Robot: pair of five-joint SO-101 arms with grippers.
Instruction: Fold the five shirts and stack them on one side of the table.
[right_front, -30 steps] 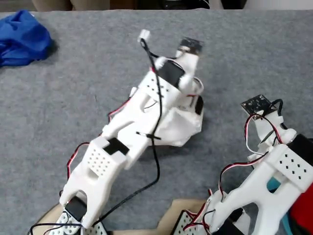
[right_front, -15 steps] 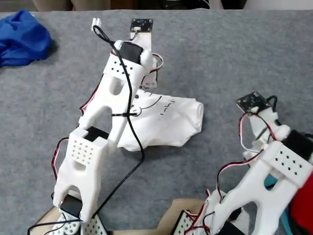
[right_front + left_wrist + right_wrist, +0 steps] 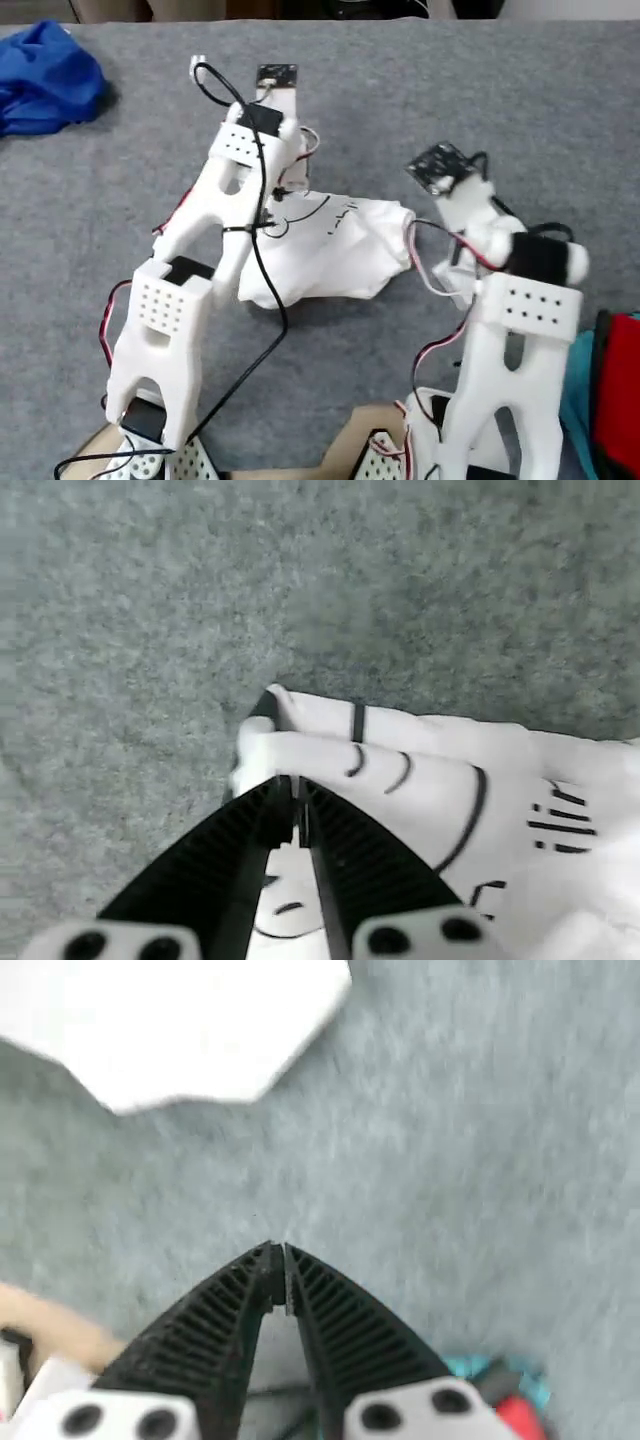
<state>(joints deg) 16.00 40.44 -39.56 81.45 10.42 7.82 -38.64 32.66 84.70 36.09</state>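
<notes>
Your left gripper (image 3: 295, 798) is pinched together on a folded edge of the white shirt (image 3: 405, 808), which spreads out beyond its tips. Your right gripper (image 3: 278, 1278) is closed on nothing above the grey table (image 3: 480, 1160), with that shirt just ahead of it. A blue shirt (image 3: 45, 75) lies well apart from both.

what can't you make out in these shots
- Left wrist view: whether the left gripper pinches the white shirt; the gripper itself covers the contact.
- High view: blue shirt cut off by the left edge.
- High view: red and teal things cut off by the right edge, partly behind the right arm.
</notes>
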